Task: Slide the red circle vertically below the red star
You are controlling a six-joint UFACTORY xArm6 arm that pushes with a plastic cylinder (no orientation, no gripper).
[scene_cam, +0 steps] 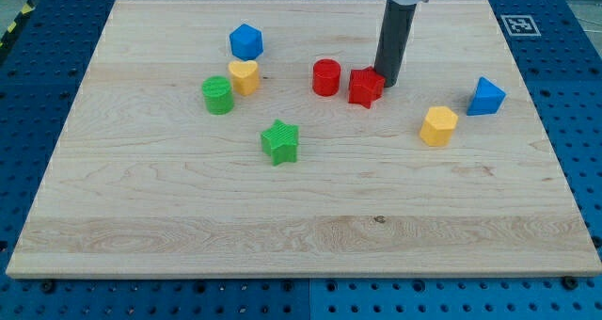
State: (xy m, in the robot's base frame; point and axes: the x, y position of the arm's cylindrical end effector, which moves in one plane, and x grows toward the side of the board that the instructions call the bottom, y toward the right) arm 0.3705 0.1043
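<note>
The red circle [326,77] stands on the wooden board, just left of the red star [366,87], with a small gap between them. The dark rod comes down from the view's top, and my tip [388,82] rests on the board right at the red star's upper right edge, touching or nearly touching it. The red circle is on the far side of the star from my tip.
A blue block [245,41], a yellow heart [245,76] and a green circle [217,95] cluster at the left. A green star [280,141] lies below the red circle. A yellow block [438,126] and a blue triangle [485,96] sit at the right.
</note>
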